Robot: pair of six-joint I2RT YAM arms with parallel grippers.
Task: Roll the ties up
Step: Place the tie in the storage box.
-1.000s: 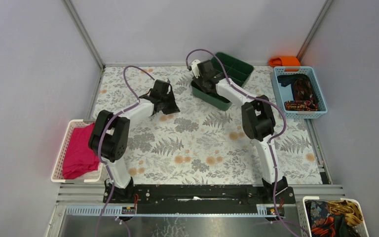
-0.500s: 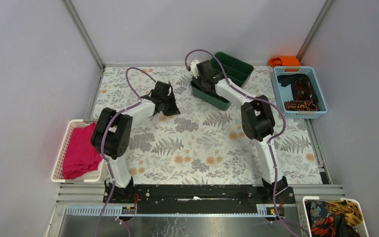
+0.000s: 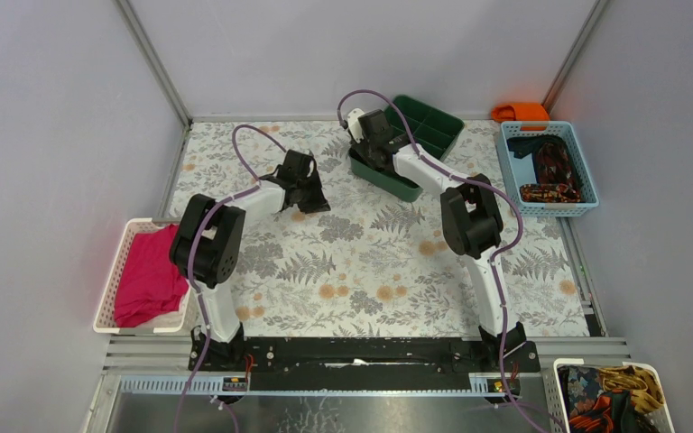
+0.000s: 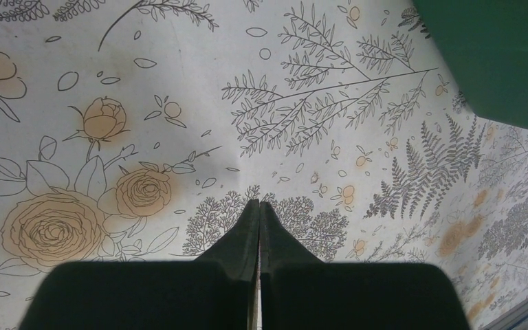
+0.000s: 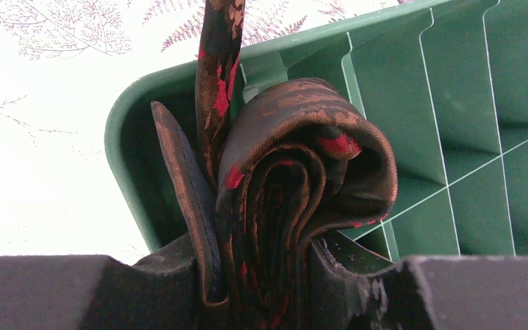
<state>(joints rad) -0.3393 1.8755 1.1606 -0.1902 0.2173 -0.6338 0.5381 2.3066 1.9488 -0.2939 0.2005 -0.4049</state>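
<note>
**Tie (image 5: pixel 295 172) roll gripped at tray corner**

The rolled dark tie, patterned red and orange, is clamped between the fingers of the right gripper (image 5: pixel 261 275), with the jaws part open around it. It is held at the end compartment of the green tray (image 5: pixel 454 103). One loose end is seen running up over the rim. The left gripper (image 4: pixel 258 206) is fully closed on nothing, low over the floral table (image 4: pixel 179 69) near the tray. More ties (image 3: pixel 555 162) are seen in the blue basket (image 3: pixel 505 167) at far right.
</note>
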